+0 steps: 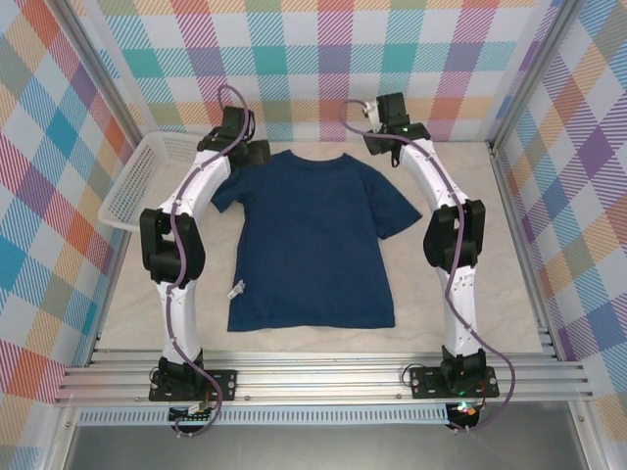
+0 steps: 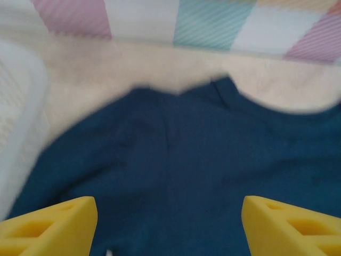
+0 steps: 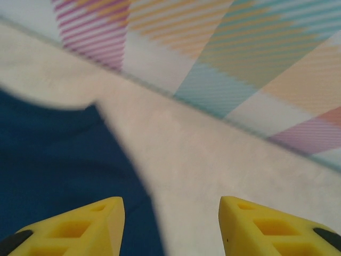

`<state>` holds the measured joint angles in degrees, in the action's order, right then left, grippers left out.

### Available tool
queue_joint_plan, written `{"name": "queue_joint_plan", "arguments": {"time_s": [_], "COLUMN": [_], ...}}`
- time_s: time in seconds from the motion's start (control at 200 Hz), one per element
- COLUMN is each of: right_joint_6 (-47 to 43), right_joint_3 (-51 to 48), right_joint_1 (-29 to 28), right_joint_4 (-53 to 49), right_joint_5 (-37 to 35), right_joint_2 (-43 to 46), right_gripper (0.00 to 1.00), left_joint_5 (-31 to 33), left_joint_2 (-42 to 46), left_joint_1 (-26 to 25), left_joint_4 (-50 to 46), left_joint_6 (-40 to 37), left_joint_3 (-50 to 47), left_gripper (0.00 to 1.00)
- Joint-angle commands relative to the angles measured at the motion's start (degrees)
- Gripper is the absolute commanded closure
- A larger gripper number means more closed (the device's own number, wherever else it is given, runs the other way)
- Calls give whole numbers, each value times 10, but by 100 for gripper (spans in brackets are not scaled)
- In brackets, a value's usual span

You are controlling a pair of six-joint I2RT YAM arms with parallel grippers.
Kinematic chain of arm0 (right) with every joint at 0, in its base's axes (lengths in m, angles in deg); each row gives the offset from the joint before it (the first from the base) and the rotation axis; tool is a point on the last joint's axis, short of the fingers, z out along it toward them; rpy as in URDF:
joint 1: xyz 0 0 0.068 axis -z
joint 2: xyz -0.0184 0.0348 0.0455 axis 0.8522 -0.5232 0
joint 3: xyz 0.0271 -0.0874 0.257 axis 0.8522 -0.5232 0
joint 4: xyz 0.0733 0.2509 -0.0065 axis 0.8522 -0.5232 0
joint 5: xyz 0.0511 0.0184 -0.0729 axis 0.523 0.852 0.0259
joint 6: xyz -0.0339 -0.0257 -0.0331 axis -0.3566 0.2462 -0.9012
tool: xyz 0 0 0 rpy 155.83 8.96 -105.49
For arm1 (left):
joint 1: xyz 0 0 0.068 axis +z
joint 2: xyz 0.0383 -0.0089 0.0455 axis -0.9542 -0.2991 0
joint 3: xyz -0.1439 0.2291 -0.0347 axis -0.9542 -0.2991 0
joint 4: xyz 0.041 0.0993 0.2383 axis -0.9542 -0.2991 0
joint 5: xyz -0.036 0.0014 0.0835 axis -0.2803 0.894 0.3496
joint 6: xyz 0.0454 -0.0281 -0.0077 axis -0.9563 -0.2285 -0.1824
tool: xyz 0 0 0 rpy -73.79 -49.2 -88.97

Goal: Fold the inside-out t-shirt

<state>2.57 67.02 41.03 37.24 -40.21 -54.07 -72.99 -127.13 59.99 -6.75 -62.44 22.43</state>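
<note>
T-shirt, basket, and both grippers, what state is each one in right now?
t-shirt: spread flat on the table, unfolded, sleeves out.
white basket: at the far left, nothing seen inside.
left gripper: open, holding nothing, above the shirt's collar end.
right gripper: open, holding nothing, above the shirt's edge.

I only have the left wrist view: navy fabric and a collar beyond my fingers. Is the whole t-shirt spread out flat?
Observer: Yes. From above, the t-shirt lies flat with its sleeves out and its hem toward the near side.
Operator: Where is the right hand?
Observer: The right hand is open at the other shoulder, with one finger over fabric and the other over bare table.
Operator: Anything sticking out?
Observer: A small white tag pokes out beside the side seam on the left arm's side, near the hem.
</note>
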Motion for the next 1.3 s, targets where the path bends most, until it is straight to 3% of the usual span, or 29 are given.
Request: {"name": "queue_joint_plan", "arguments": {"time_s": [0.0,0.095,0.185,0.265,0.39,0.68,0.9,1.085,1.295], "right_joint_6": [83,165,232,256,296,346,334,325,318], "right_joint_3": [-130,-330,-453,-501,-499,-334,-191,-56,170], "right_joint_1": [-40,-55,-54,-35,41,112,138,159,168], "right_joint_4": [-31,28,59,67,98,10,-103,-177,-268], "right_joint_5": [79,129,180,168,229,248,213,163,124], "right_joint_2": [147,245,295,299,262,87,-22,-101,-205], "right_gripper": [50,49,47,46,46,46,46,50,52], "left_joint_5": [-54,-98,-123,-153,-168,-212,-171,-179,-165], "left_joint_2": [140,231,283,306,319,302,361,394,374], "left_joint_1": [-2,-16,-31,-44,-65,-109,-212,-300,-374], "left_joint_4": [41,109,143,151,183,194,187,184,116], "left_joint_6": [50,92,125,134,149,148,68,12,-62], "left_joint_3": [-121,-284,-408,-479,-556,-599,-611,-621,-592], "left_gripper": [28,28,28,28,28,27,26,26,25]}}
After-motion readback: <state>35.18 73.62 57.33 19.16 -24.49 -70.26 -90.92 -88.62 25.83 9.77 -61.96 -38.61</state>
